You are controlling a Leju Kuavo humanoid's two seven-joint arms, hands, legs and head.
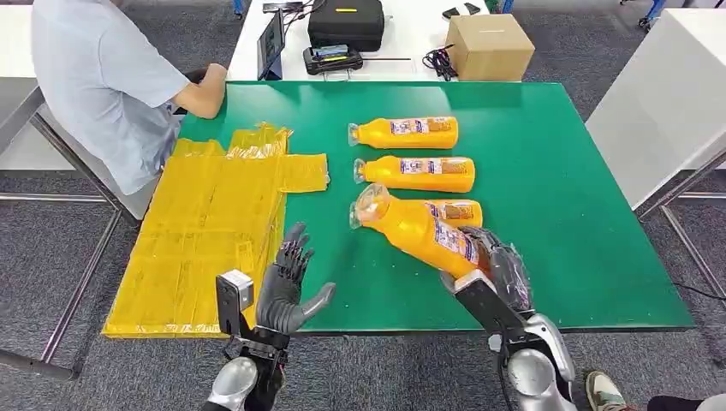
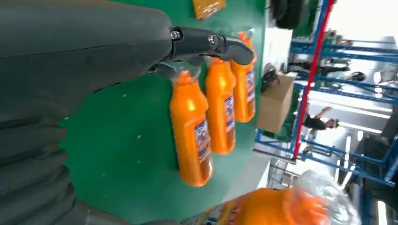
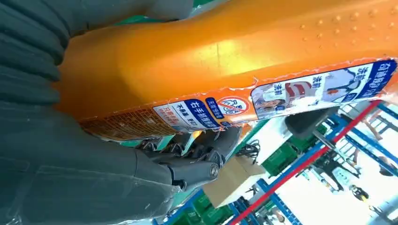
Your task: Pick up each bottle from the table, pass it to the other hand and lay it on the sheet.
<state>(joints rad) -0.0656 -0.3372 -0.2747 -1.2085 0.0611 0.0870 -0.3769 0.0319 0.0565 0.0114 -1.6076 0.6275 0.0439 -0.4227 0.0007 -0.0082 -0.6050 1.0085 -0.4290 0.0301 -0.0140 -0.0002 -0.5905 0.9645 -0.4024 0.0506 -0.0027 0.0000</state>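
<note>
Bare green table (image 1: pixel 556 197) stretches wide to the right of the lifted bottle (image 1: pixel 419 229), with a person's arm (image 1: pixel 201 94) resting at the far edge beyond the yellow sheet (image 1: pixel 214 231). The right hand (image 1: pixel 496 270) wraps its fingers (image 3: pixel 197 159) around that bottle's base, cap tilted up toward the sheet. The left hand (image 1: pixel 287 287) stands beside the sheet, fingers spread, holding nothing. Three more bottles (image 1: pixel 415 173) lie just behind the lifted one.
</note>
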